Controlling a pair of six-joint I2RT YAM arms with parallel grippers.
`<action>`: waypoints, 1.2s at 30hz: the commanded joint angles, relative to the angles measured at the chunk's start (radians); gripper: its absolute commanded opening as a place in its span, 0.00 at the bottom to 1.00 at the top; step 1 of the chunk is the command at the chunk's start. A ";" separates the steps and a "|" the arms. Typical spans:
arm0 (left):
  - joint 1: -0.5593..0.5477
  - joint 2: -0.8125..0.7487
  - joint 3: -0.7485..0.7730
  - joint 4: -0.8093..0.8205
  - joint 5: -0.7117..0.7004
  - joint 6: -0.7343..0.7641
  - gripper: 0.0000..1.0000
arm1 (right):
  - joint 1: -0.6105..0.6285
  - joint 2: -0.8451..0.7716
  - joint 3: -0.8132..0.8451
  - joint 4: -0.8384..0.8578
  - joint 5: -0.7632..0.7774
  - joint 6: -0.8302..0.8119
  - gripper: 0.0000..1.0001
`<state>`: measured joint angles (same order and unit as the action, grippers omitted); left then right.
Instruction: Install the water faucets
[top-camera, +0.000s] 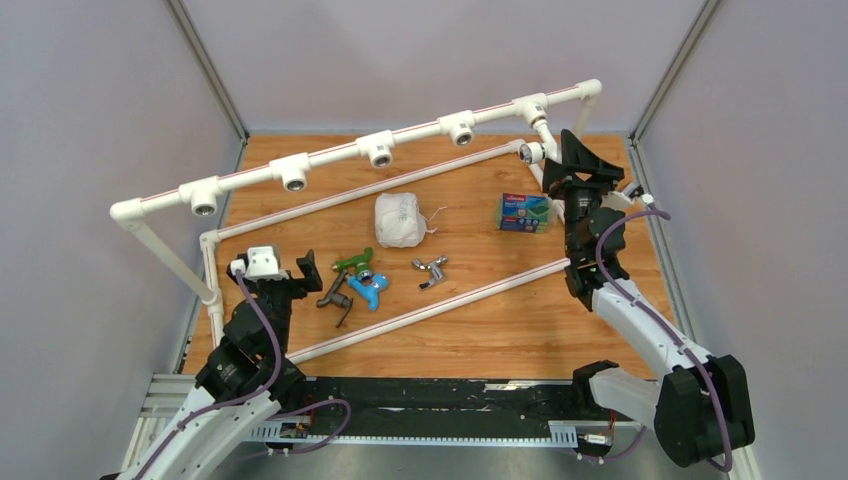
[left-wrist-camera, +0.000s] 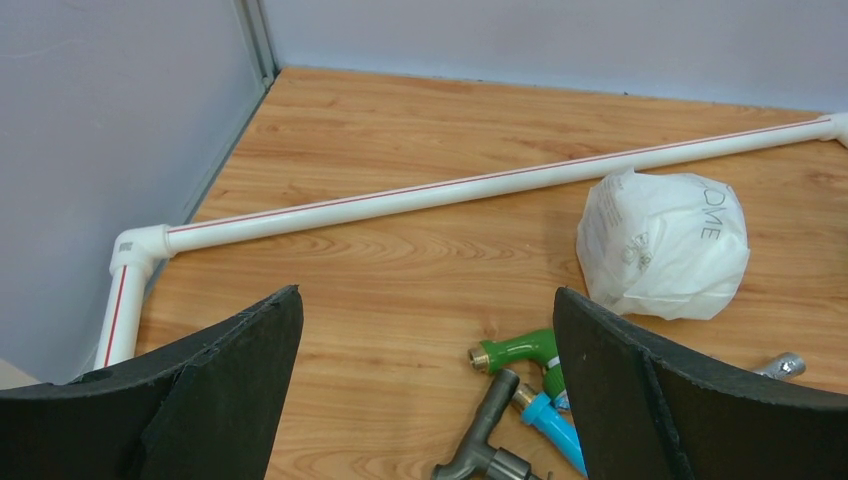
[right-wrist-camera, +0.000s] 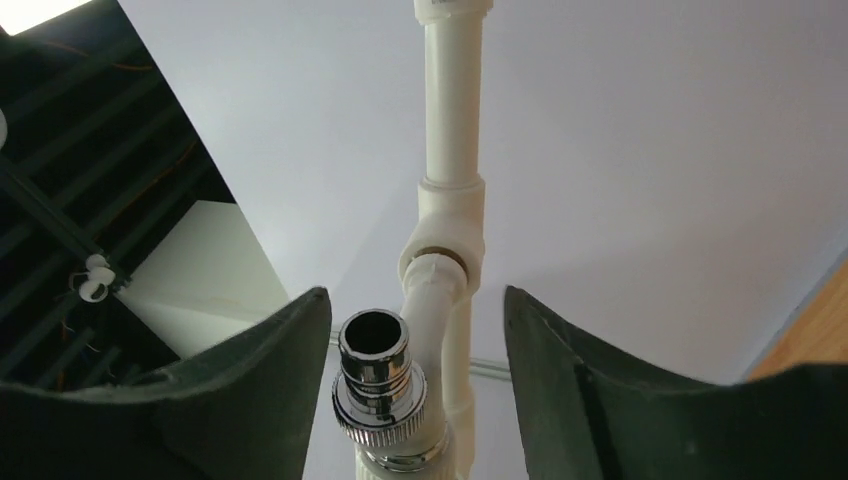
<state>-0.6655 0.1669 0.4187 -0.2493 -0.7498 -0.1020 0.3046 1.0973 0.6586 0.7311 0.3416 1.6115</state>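
White faucet (right-wrist-camera: 383, 390) — between right tool (right-wrist-camera: 415, 296) jaws.

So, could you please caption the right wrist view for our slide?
Right pincer open around a chrome-tipped faucet by the white pipe fitting.

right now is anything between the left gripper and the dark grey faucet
Nothing visible. The open left gripper faces the dark grey faucet with only tabletop between them. The green faucet and blue faucet lie just past it, to its right.
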 joint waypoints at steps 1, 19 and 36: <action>0.004 0.026 -0.003 0.027 0.000 -0.004 1.00 | -0.030 -0.054 -0.039 0.114 0.097 -0.022 0.99; 0.004 0.005 -0.001 0.036 0.017 0.001 1.00 | -0.078 -0.378 0.024 -0.140 -0.390 -1.813 1.00; 0.004 -0.037 0.005 0.036 0.013 0.010 1.00 | -0.038 -0.261 0.242 -0.696 -0.667 -2.834 1.00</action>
<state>-0.6651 0.1406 0.4187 -0.2478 -0.7383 -0.1013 0.2436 0.7937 0.8452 0.1291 -0.3061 -0.9962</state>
